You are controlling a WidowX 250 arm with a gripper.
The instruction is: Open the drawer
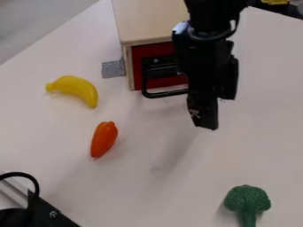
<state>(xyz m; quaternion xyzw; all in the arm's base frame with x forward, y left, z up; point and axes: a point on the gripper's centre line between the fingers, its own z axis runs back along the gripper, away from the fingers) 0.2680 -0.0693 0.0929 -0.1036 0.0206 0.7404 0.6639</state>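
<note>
Red drawer [168,82] shut in wooden box [148,20] — gripper [204,120] by handle [165,94]; opening, hold unclear.

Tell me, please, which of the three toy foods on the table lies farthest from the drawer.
The green broccoli; the yellow banana and the orange, tapered toy both lie closer to the drawer.

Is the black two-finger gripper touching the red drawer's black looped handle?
Cannot tell. In the camera view the gripper overlaps one end of the handle, hiding any contact or gap.
</note>
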